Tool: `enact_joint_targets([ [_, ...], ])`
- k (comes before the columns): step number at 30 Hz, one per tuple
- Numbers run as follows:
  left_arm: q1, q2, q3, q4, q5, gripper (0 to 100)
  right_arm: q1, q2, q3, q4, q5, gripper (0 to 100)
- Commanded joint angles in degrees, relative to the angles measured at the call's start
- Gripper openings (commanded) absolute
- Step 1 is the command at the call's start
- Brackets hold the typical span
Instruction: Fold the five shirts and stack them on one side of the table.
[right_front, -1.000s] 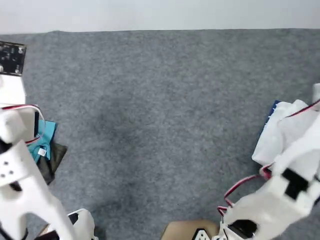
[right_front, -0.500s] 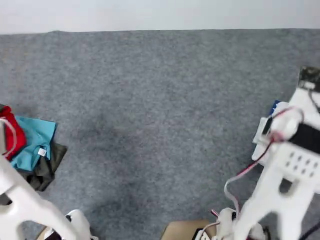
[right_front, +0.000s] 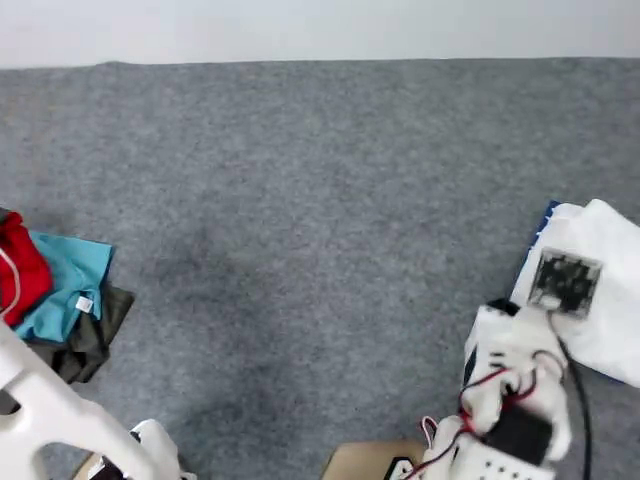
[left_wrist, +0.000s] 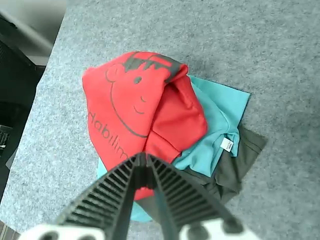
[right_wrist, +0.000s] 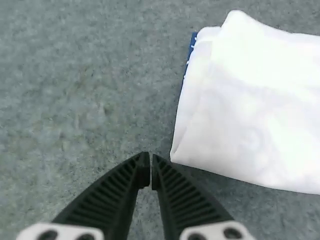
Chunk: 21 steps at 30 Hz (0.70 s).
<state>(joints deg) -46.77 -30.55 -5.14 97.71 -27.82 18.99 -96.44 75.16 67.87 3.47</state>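
Note:
A loose pile of shirts lies at the table's left edge: a red shirt (left_wrist: 140, 105) on top, a teal shirt (left_wrist: 220, 120) under it, and a dark olive shirt (left_wrist: 235, 165) at the bottom. The same red shirt (right_front: 20, 270), teal shirt (right_front: 70, 285) and olive shirt (right_front: 95, 335) appear in the high view. My left gripper (left_wrist: 144, 162) hangs shut above the red shirt's edge. A folded white shirt (right_wrist: 255, 110) lies at the right edge over a blue one (right_wrist: 192, 42). My right gripper (right_wrist: 150, 165) is shut, above bare carpet beside the white shirt (right_front: 600, 290).
Grey carpet (right_front: 320, 200) covers the table, with wide free room in the middle. A brown cardboard piece (right_front: 365, 462) sits at the front edge between the arm bases. The table's left edge drops to a dark floor (left_wrist: 20, 80).
The right arm has swung back off the white shirt toward the front, uncovering it. The left arm has drawn back to the front left corner, uncovering the red shirt.

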Motion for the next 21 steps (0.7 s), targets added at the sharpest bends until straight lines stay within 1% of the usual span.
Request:
enact_joint_targets([
  [1, -0.26, -0.35, -1.10, -0.97, -0.26, 1, -1.45, -8.57, 4.75, -0.75, 2.02, 0.9],
  [4, -0.26, -0.35, -3.91, -0.97, -0.26, 1, -2.07, -5.76, 5.63, 0.66, 0.79, 0.9],
  [8, -0.26, 0.18, -7.52, -1.93, -0.53, 1, -2.42, -6.81, 8.35, 0.66, -0.26, 0.9],
  [12, -0.26, 0.88, -7.52, -5.80, -0.62, 1, -3.74, -7.60, 13.19, 0.66, 0.26, 0.9],
  [15, -0.53, 4.22, -7.78, -8.35, -1.85, 1, -6.37, -7.60, 16.00, 0.66, 0.26, 0.9],
  [18, -3.34, 8.44, -7.87, -12.13, -2.20, 1, -9.10, -7.60, 18.55, 0.66, 0.00, 0.9],
  [21, -5.63, 12.57, -7.87, -15.56, -3.43, 5, -10.59, -7.60, 20.04, 0.66, -0.26, 0.9],
])
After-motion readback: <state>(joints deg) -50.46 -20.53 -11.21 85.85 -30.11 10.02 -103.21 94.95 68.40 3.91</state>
